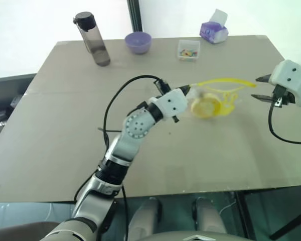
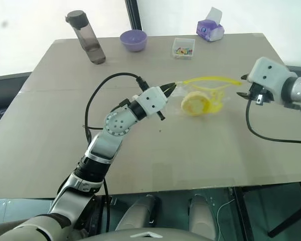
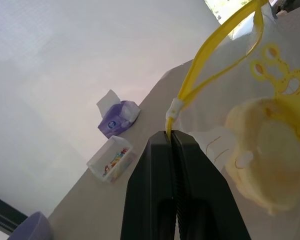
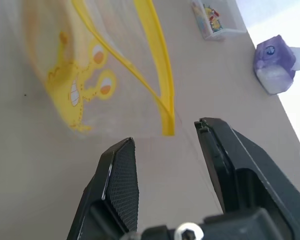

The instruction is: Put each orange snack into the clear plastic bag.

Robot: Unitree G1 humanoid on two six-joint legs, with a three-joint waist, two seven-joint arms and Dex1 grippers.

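Left claw (image 3: 172, 137) pinches clear plastic bag (image 1: 218, 98) holding domed orange snack (image 1: 204, 107); right claw (image 4: 165, 170) gapes.

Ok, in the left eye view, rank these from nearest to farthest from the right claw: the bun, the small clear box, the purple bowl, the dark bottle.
1. Bun, inside the clear bag, just left of the right claw.
2. Small clear box, farther back on the table.
3. Purple bowl, back edge, left of the box.
4. Dark bottle, far back-left.
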